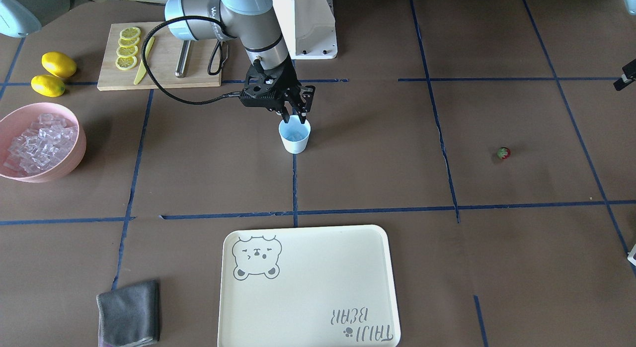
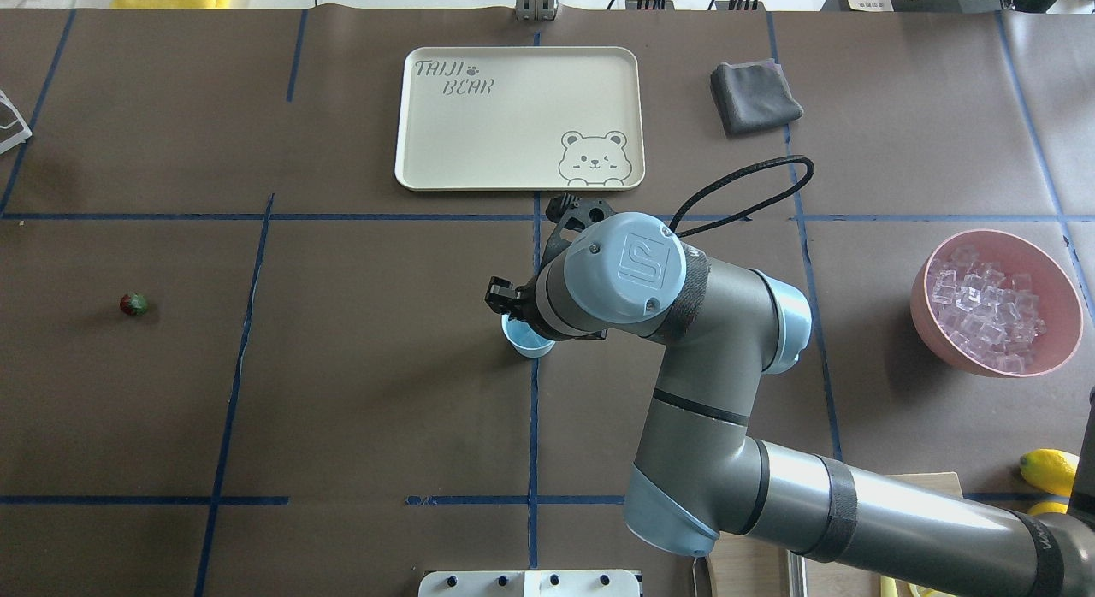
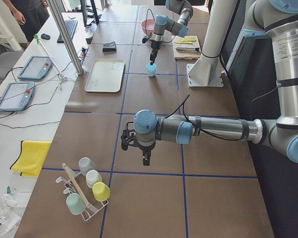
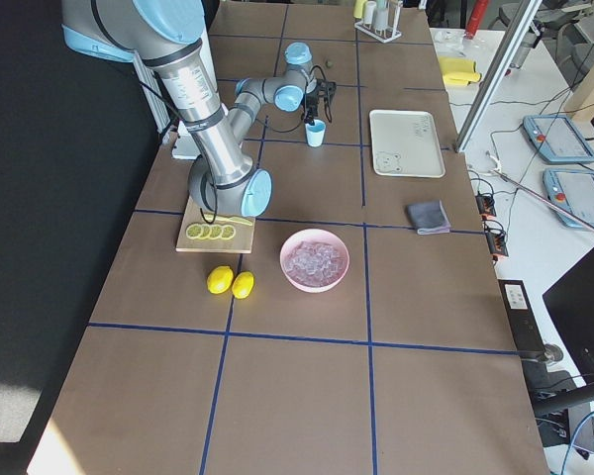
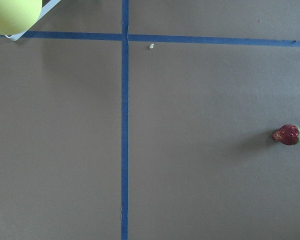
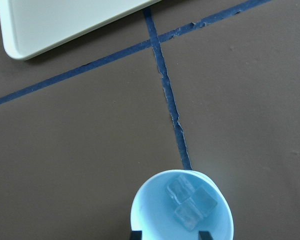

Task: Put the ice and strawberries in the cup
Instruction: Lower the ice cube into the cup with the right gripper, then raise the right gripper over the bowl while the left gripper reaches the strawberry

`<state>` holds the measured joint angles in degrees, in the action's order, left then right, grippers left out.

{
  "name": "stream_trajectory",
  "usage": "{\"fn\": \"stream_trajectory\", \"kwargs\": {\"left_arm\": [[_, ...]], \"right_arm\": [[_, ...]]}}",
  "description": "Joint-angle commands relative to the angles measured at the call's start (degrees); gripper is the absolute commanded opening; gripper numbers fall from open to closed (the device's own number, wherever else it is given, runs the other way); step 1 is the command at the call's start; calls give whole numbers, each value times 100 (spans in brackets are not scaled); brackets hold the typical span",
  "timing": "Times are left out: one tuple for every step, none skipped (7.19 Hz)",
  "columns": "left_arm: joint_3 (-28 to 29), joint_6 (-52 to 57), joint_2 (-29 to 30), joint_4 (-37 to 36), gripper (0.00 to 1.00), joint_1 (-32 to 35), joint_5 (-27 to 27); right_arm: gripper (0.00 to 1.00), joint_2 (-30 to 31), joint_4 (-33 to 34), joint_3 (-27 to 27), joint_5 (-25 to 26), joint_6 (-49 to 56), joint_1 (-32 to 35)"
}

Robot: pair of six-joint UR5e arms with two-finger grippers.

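The light blue cup [image 1: 294, 138] stands upright on a blue tape line at mid-table. It holds three clear ice cubes [image 6: 190, 202]. My right gripper [image 1: 295, 121] hangs just above the cup's rim, open, with nothing between its fingers [image 6: 205, 234]. More ice [image 1: 39, 143] fills the pink bowl [image 2: 928, 272]. One small red strawberry [image 1: 503, 153] lies alone on the mat, far to the cup's side; in the left wrist view the strawberry [image 5: 287, 135] sits at the right edge. My left gripper [image 3: 145, 159] hovers above the mat; I cannot tell whether it is open or shut.
A cream tray [image 1: 308, 287] lies past the cup, with a grey cloth [image 1: 129, 312] beside it. A wooden board [image 1: 164, 63] with lemon slices and two whole lemons [image 1: 58, 63] sit near the bowl. A rack of cups [image 3: 87, 191] stands at the left end.
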<state>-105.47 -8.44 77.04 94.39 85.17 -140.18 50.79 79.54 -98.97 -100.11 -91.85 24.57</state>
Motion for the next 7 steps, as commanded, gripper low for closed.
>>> {"fn": "stream_trajectory", "kwargs": {"left_arm": [[0,0,-4,0,100,0,9],[9,0,-4,9,100,0,9],[-9,0,-31,9,100,9,9],[-9,-61,-57,9,100,0,35],[0,-131,-22,0,100,-9,61],[0,-114,-5,113,100,-35,70],[0,-149,4,175,100,-183,70]], "right_arm": [[60,1,0,-17,0,9,4],[82,45,0,-87,-9,26,30],[99,272,35,-349,-78,26,152],[100,909,53,-1004,-210,122,327],[100,1481,288,-1602,-742,645,808],[100,1617,821,-1774,-1286,1320,1430],[100,1758,1287,-1836,-1449,2180,1784]]}}
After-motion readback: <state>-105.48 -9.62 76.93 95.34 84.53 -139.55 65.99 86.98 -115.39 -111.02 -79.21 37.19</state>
